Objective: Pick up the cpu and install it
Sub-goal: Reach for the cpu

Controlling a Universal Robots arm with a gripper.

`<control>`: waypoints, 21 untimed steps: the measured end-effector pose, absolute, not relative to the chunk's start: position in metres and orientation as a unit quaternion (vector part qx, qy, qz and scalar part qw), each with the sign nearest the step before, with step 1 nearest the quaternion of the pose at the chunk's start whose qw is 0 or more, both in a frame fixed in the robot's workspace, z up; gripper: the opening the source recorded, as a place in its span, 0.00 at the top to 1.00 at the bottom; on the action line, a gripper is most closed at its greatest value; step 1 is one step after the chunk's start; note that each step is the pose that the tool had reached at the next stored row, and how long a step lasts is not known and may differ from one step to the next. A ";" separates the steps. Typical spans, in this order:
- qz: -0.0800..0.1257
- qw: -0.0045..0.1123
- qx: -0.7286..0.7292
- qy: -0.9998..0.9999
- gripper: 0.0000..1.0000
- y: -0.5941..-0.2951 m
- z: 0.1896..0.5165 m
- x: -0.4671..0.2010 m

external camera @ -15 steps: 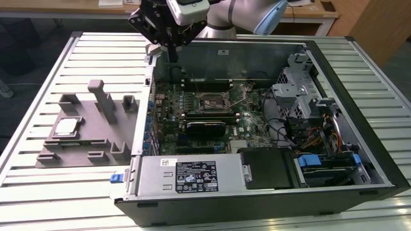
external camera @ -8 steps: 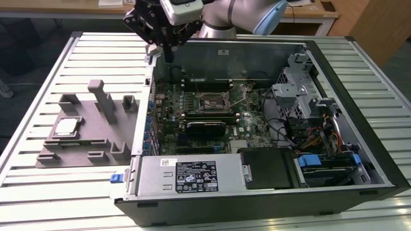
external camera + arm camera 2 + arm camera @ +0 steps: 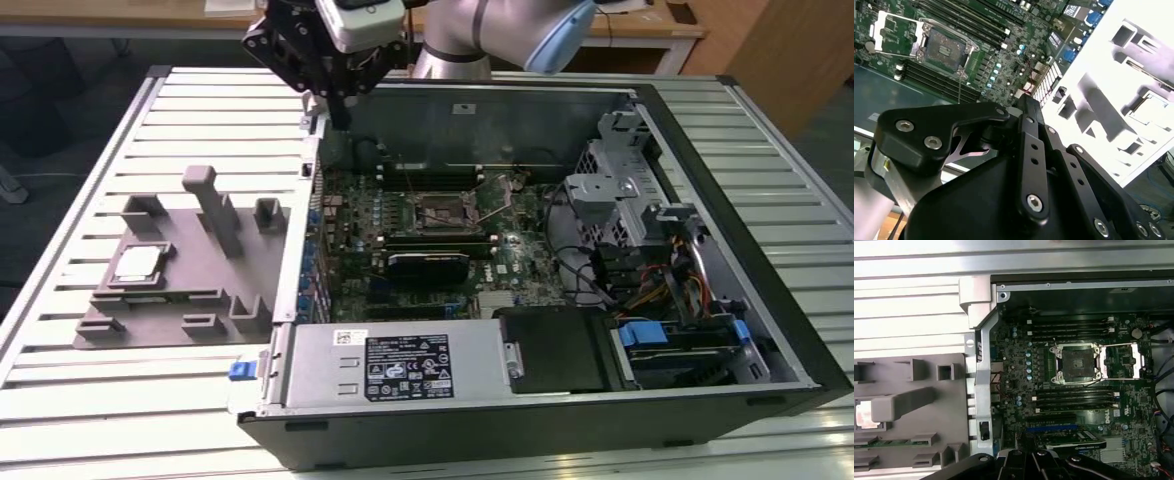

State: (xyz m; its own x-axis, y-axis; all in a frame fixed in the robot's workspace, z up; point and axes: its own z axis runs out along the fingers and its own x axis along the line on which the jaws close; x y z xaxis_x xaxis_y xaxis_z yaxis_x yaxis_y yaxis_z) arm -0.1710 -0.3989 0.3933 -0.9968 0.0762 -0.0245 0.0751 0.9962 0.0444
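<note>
The cpu (image 3: 138, 263) is a small square chip with a shiny silver top. It lies flat in a recess of the grey fixture (image 3: 160, 300) at the exterior view's left, outside the computer case. In the first wrist view a grey post partly covers the cpu (image 3: 863, 416); in the second wrist view the cpu (image 3: 1150, 106) looks washed out. The motherboard's socket (image 3: 441, 212) (image 3: 1076, 363) (image 3: 946, 48) stands with its metal frame swung open and nothing in it. My gripper (image 3: 336, 105) hangs high over the case's rear corner nearest the fixture, well apart from the cpu, holding nothing that I can see.
The open computer case (image 3: 694, 150) lies on a slatted metal table (image 3: 80, 400). Inside are the power supply (image 3: 400, 365), a black graphics card (image 3: 427, 266), drive cages and cables (image 3: 641, 270). Upright grey posts (image 3: 214, 205) rise from the fixture near the cpu.
</note>
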 end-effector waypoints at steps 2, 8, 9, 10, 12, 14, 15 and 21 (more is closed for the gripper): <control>0.022 0.013 0.038 0.999 0.89 -0.399 0.393 -0.173; 0.022 0.013 0.038 0.999 0.89 -0.399 0.393 -0.182; 0.022 0.013 0.038 0.999 0.89 -0.399 0.393 -0.183; 0.022 0.013 0.038 0.999 0.89 -0.399 0.393 -0.185; 0.022 0.013 0.038 0.999 0.89 -0.399 0.393 -0.187; 0.022 0.013 0.038 0.999 0.89 -0.399 0.393 -0.189; 0.022 0.013 0.038 0.999 0.89 -0.399 0.393 -0.190; 0.022 0.013 0.038 0.999 0.89 -0.399 0.393 -0.196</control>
